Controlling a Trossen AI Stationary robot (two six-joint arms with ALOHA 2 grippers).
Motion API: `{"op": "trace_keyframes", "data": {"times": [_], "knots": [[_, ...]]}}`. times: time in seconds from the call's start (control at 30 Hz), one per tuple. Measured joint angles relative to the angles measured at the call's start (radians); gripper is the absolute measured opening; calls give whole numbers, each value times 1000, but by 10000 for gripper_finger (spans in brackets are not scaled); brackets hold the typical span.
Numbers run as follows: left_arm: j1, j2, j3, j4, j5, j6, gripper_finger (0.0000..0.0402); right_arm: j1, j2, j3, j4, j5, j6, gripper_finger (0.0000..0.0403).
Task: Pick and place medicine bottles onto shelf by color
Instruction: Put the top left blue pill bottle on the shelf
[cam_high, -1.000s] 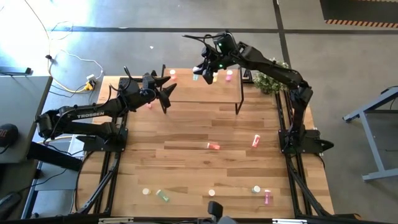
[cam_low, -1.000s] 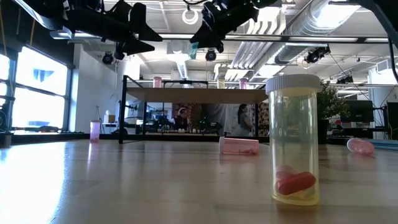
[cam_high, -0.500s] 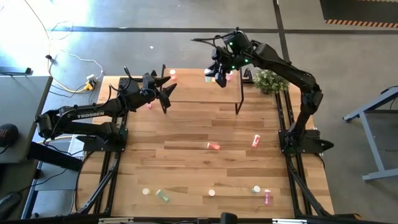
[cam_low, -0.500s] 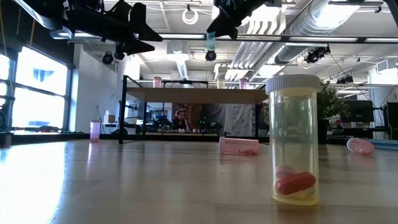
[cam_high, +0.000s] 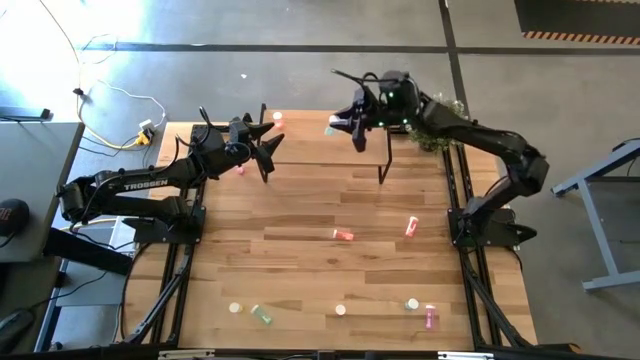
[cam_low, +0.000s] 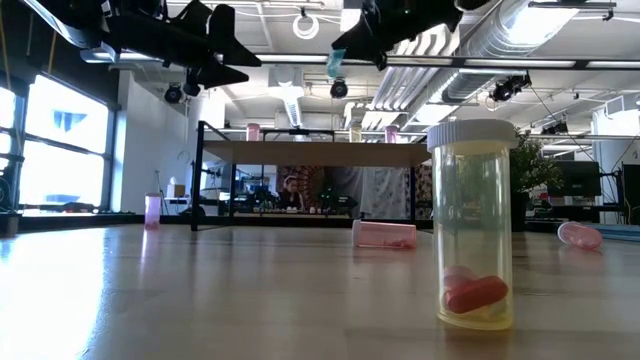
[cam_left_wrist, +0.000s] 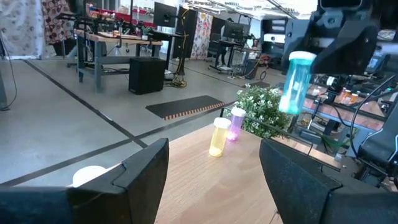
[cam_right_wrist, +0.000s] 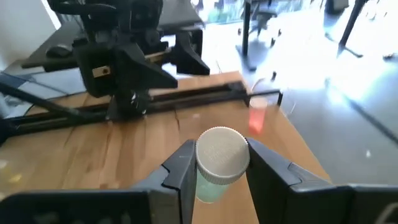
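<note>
The green bottle (cam_right_wrist: 219, 163) sits clamped between my right gripper's (cam_right_wrist: 217, 171) fingers, pale cap toward the wrist camera, body pointing down toward the shelf (cam_high: 310, 150) top. In the left wrist view it shows as a teal cylinder (cam_left_wrist: 295, 83) hanging upright in the air, clear of everything below.

Change noted over the last second: the right arm has moved slightly to the right above the shelf, and the bottle in the high view (cam_high: 331, 128) now hangs by the shelf's far edge. It has stayed raised throughout; the low view puts it (cam_low: 335, 62) well above the shelf top. I judge this a carry in progress, with placement not yet begun.

On the shelf, a yellow bottle (cam_left_wrist: 219, 137) and a pink one (cam_left_wrist: 237, 123) stand upright, just beside each other, near the plant (cam_left_wrist: 264, 109). A red bottle (cam_high: 277, 119) stands at the far left corner. I see no green one up there, so I take it this bottle starts its own group.

Left gripper (cam_high: 268, 150) hovers open and empty above the shelf's left end, waiting.

Several bottles remain on the table (cam_high: 300, 270), including a red one (cam_high: 343, 235) lying mid-table. Task is early.
</note>
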Motion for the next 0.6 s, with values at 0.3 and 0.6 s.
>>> {"op": "trace_keyframes", "data": {"times": [0.3, 0.6], "knots": [[0, 0, 0, 0, 0, 0, 243, 72, 88, -36, 166, 228, -139, 105], [0, 0, 0, 0, 0, 0, 243, 70, 199, 41, 164, 274, -157, 105]]}}
